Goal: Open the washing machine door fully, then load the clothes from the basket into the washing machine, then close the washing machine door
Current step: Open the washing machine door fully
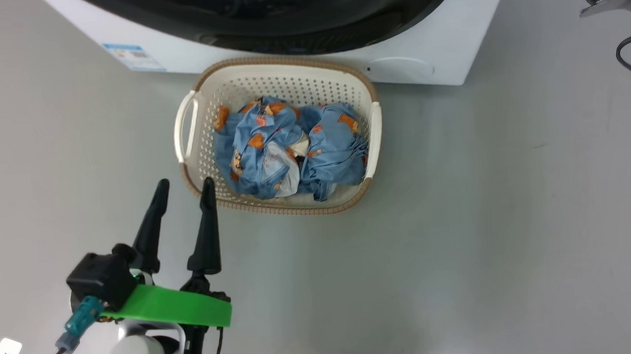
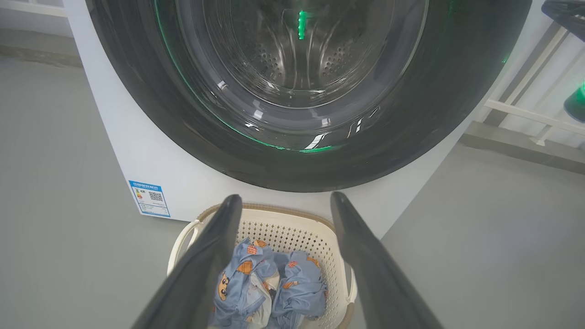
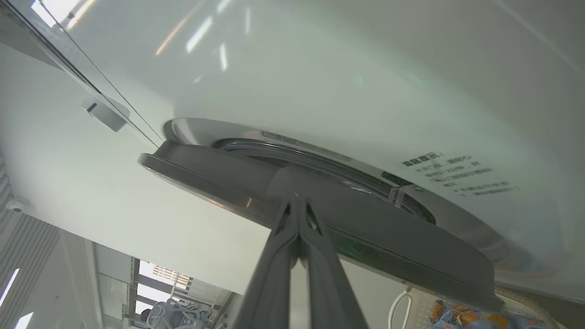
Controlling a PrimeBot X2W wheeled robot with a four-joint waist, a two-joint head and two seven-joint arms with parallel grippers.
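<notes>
Our closed right gripper at the round glossy black washing machine door
Stiff, slick: we'd hook its edge; soft blue clothes in the cream perforated basket at its 6 o'clock, left gripper open

The washing machine is white with a small blue label; its door is glossy black. The basket is cream, dotted with holes, with a brown woven rim. The clothes are light blue with orange-brown cartoon figures and white patches. The floor is grey.
</notes>
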